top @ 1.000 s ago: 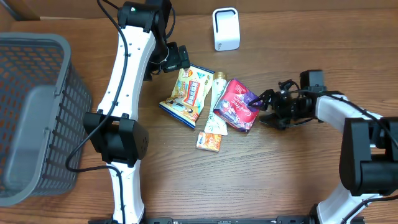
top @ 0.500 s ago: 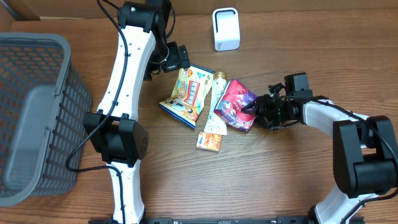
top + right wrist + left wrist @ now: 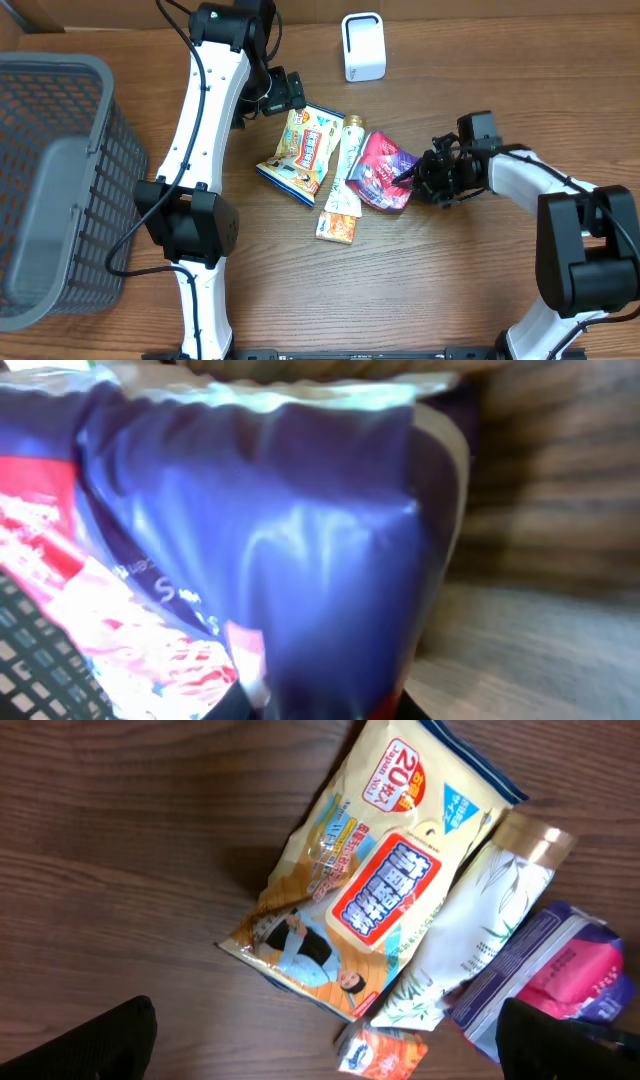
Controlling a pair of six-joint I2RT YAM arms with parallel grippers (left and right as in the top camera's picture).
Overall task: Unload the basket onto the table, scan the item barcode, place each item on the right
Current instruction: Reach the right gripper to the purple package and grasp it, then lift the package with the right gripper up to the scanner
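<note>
A pink and purple packet (image 3: 378, 168) lies on the table at the right end of a small pile, and it fills the right wrist view (image 3: 250, 530). My right gripper (image 3: 410, 180) is at its right edge, with the jaws closed on that edge (image 3: 320, 705). The white barcode scanner (image 3: 363, 46) stands at the back. My left gripper (image 3: 285, 92) hovers above the pile's back left, its black fingers (image 3: 95, 1040) wide open with nothing between them (image 3: 325, 1045).
A yellow snack packet (image 3: 305, 150), a white and green tube (image 3: 345, 170) and a small orange sachet (image 3: 336, 228) lie beside the pink packet. A grey mesh basket (image 3: 50, 190) stands at the left edge.
My right gripper has slid left to the pink and purple packet and closed on its right edge. The packet has crumpled and shifted slightly. The left arm has not moved.
</note>
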